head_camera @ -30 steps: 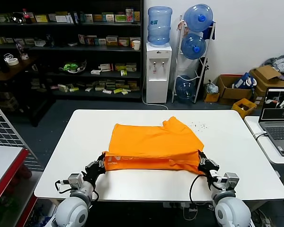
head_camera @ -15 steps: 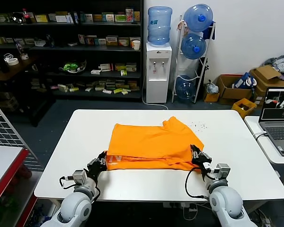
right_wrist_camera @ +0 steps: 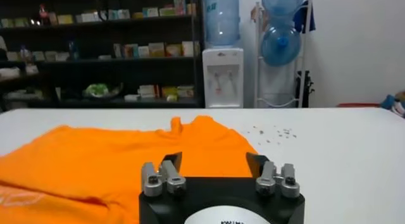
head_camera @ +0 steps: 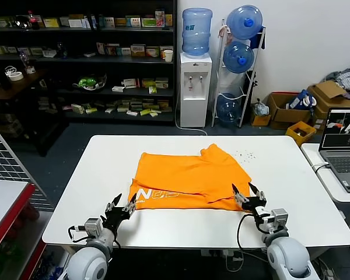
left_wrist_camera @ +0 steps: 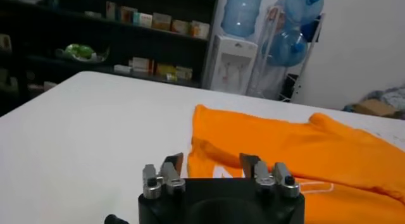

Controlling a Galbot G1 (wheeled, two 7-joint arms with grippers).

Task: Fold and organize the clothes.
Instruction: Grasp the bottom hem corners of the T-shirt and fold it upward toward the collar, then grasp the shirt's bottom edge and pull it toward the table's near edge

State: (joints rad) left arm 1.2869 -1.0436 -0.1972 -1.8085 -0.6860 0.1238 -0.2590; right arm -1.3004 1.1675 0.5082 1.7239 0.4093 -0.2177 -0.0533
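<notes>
One bright orange T-shirt (head_camera: 189,179) lies on the white table (head_camera: 291,169), roughly in the middle and toward my near edge, folded into a broad slab with white lettering (head_camera: 157,195) showing along its front left part. A sleeve bump sticks up at its far right corner. I see my left gripper (head_camera: 121,207) just off the shirt's near left corner, fingers spread and nothing between them; the left wrist view shows the cloth just beyond the open tips. My right gripper (head_camera: 248,192) sits at the near right corner, fingers likewise spread wide and empty. To my right a laptop (head_camera: 343,149) stands on a neighbouring desk. Behind the table stand a water dispenser (head_camera: 195,76) and dark shelves (head_camera: 81,58).
</notes>
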